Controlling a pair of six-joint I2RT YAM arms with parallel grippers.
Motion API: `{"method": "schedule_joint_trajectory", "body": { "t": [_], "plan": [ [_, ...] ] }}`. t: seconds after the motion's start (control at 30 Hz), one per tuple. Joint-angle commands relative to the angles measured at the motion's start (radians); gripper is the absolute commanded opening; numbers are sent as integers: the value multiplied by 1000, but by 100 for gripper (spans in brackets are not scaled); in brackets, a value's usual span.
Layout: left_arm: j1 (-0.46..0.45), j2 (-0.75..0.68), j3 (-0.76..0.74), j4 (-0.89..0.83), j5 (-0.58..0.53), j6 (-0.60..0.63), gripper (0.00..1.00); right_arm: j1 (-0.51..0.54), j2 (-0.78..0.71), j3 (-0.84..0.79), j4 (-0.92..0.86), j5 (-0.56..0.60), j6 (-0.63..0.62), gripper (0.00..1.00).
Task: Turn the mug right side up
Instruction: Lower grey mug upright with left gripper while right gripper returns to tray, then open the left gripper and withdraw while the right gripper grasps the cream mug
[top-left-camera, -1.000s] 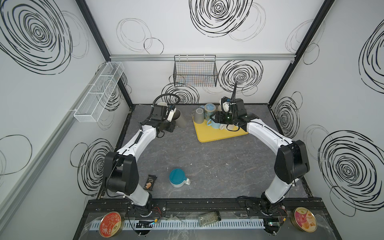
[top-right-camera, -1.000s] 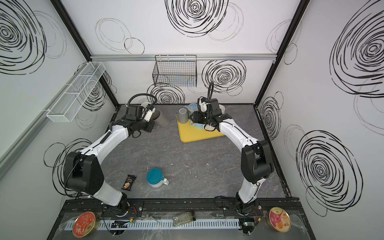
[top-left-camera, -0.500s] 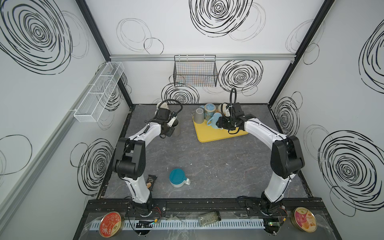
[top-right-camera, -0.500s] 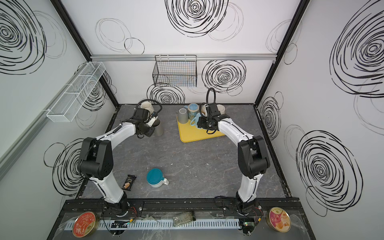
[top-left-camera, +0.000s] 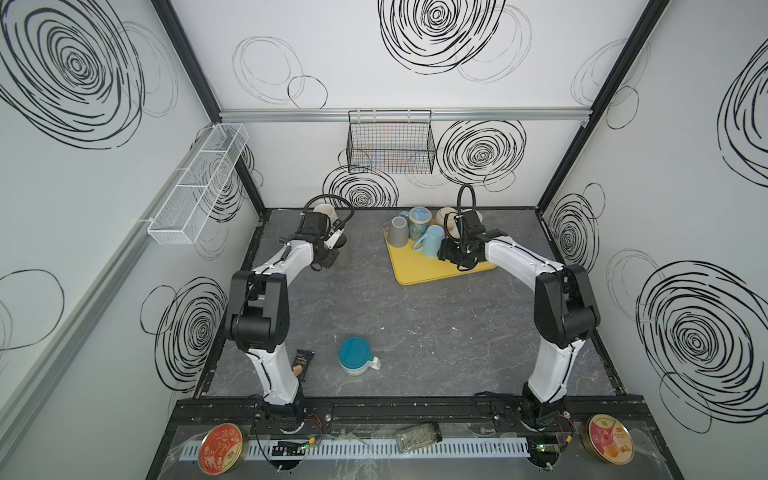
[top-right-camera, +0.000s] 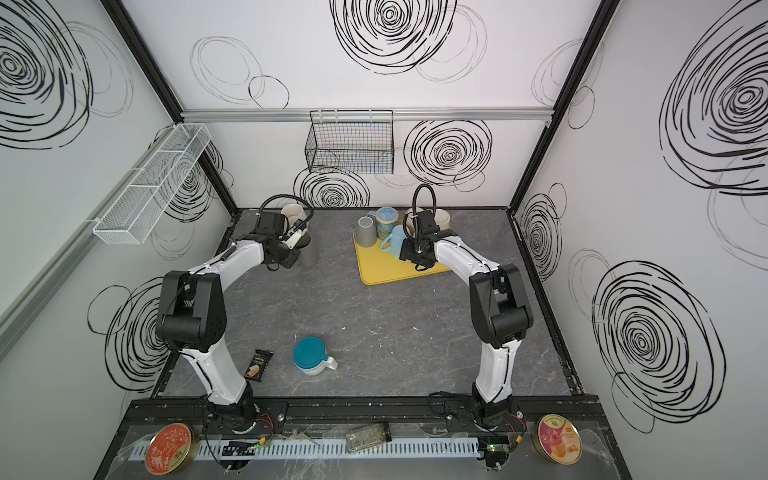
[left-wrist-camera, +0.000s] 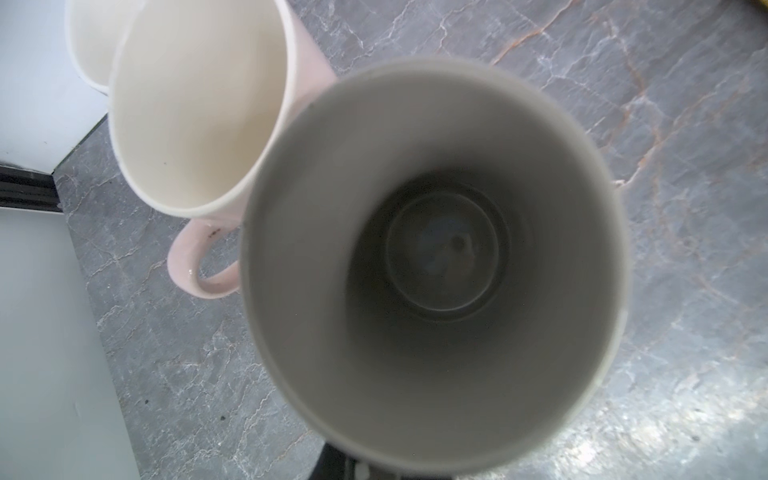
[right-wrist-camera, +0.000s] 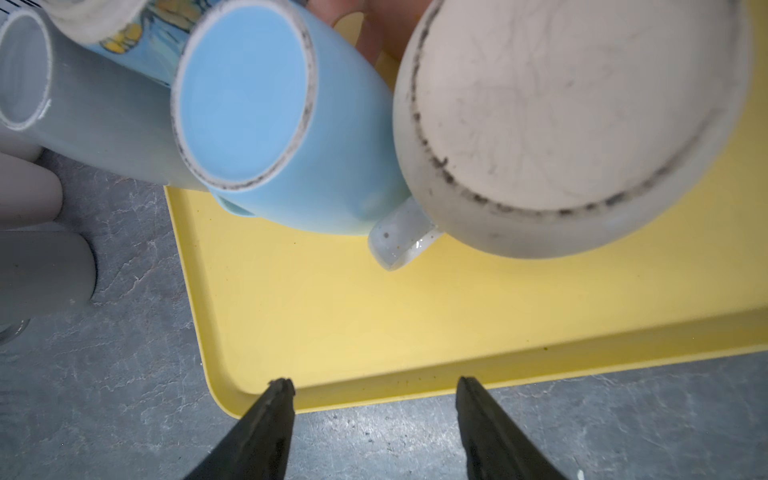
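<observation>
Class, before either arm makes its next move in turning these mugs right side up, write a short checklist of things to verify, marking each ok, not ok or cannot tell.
1. Right gripper open and empty: ok, jaws apart near the yellow tray edge.
2. Light blue mug right side up: not ok, its base faces up.
3. Room around it: not ok, the speckled beige mug and a grey mug crowd it.
4. Second grey mug, on the table, upright: ok, mouth faces up.
5. Left gripper free of that mug: cannot tell; it is shut, fingers hidden.
</observation>
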Motion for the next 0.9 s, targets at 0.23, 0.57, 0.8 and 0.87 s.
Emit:
{"method": "schedule_joint_trajectory", "body": {
  "t": [0.23,0.57,0.8,0.87],
  "plan": [
    [57,15,34,33,-13,74,11,-10,91,81,-6,57,64,69],
    [80,-4,16,53,-46,66,47,-14,141,96,25,85,112,72],
    [89,-32,-9,67,-57,56,50,-20,192,131,0,150,81,73],
    [95,-36,-15,73,-60,58,50,-22,206,146,-28,183,57,73]
  ]
}}
